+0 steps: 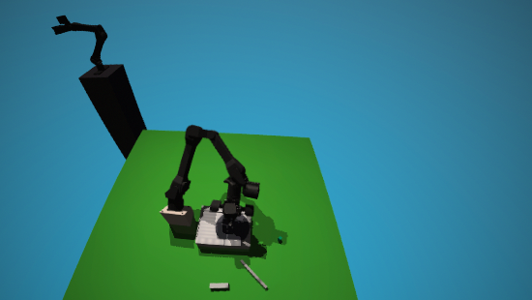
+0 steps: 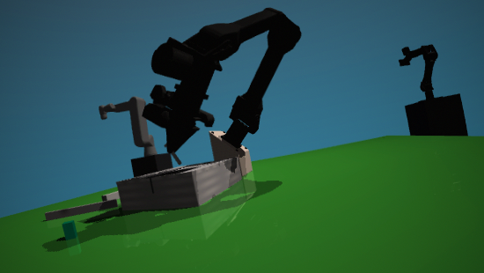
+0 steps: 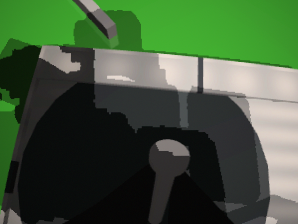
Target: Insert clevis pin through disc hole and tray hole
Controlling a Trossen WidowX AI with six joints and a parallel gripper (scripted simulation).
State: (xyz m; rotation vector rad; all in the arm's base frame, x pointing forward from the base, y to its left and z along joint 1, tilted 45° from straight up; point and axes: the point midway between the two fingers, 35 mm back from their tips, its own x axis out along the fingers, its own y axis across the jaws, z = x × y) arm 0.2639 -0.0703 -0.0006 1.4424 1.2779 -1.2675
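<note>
The pincer [image 1: 228,227] hovers over the pale tray [image 1: 207,231] (a long bar [image 1: 254,275] lying nearby)
</note>
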